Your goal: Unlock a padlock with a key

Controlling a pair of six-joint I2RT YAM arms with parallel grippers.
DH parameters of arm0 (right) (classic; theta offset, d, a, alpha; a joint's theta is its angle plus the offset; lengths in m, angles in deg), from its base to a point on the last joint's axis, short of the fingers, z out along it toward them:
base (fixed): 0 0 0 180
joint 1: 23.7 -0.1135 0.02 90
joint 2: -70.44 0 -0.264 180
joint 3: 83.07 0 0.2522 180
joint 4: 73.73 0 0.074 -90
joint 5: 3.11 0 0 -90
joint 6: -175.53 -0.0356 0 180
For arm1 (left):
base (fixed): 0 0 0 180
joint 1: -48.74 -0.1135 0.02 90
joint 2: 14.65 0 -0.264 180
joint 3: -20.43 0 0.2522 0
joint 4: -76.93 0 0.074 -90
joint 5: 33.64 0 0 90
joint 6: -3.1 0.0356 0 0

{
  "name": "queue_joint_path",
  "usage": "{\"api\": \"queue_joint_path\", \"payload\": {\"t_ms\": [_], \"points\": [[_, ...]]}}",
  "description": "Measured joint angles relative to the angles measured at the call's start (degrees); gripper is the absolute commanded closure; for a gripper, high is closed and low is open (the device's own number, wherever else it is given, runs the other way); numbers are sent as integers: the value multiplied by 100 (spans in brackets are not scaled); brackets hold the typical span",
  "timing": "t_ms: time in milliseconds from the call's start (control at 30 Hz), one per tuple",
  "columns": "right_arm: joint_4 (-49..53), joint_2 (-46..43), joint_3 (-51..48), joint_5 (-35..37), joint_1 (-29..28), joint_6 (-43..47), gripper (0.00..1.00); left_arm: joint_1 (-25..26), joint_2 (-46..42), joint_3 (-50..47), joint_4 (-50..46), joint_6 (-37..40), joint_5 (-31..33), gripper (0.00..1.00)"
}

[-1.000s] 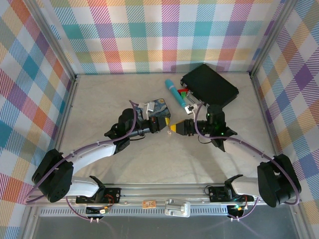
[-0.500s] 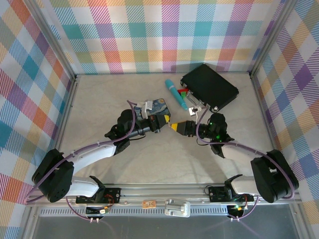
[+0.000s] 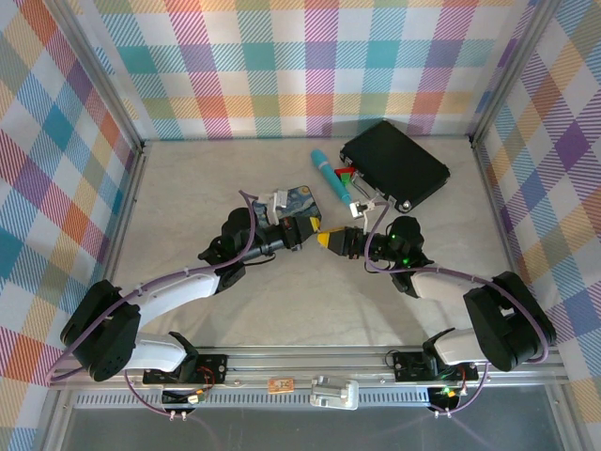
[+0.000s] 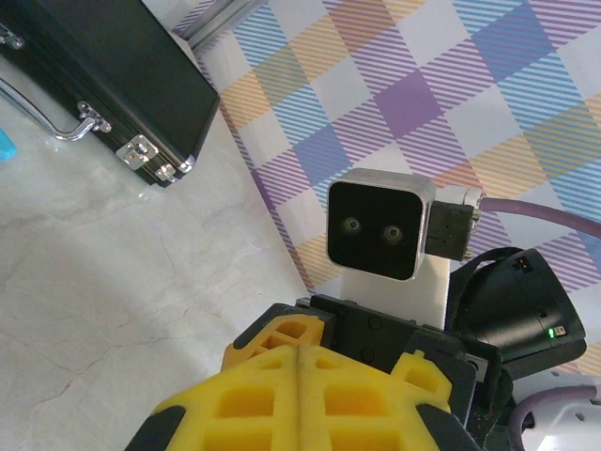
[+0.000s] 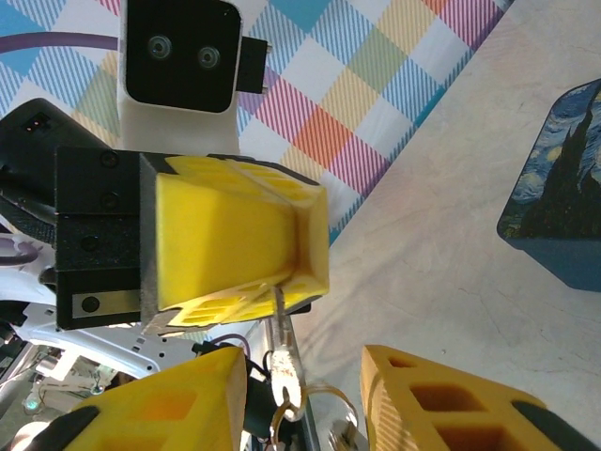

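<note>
Right now, nearest me, the right fingers point(image 5: 441, 399) stand apart, straddling the key point(image 5: 285, 371) and its ring without clearly pinching either. The key's long axis runs straight on from that gap into the seam of the left fingers point(image 5: 225, 240), which are clamped shut on its thin far end, the two arms meeting tip to tip. I cannot make out the padlock; a dark lump beside the ring may be it.

The walls point(image 3: 310, 66) wore pastel plaid; the table point(image 3: 310, 291) was cream, faintly marbled. The case point(image 3: 394, 164) was black, the pen point(image 3: 333, 178) teal, the tin point(image 3: 302, 200) starry blue and yellow, the pads point(image 5: 235, 240) yellow, the key point(image 5: 282, 362) silvery.
</note>
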Motion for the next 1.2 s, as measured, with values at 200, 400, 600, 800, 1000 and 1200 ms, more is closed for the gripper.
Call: {"api": "queue_joint_path", "payload": {"t_ms": [200, 400, 600, 800, 1000, 1200], "points": [[-33, 28, -15, 15, -9, -37, 78, 39, 96, -70, 157, -72, 7, 100], [-199, 188, -15, 20, -9, -136, 85, 76, 107, -210, 223, -149, 59, 100], [-391, 328, -31, 37, -22, -295, 71, 76, 105, -264, 286, -153, 144, 100], [-549, 376, -68, 63, -90, -415, 73, 76, 48, -304, 326, -166, 275, 100], [-608, 376, -151, 66, -118, -452, 82, 76, -107, -367, 319, -166, 413, 100], [-645, 376, -153, 66, -118, -450, 83, 76, -109, -369, 317, -166, 459, 100]]}}
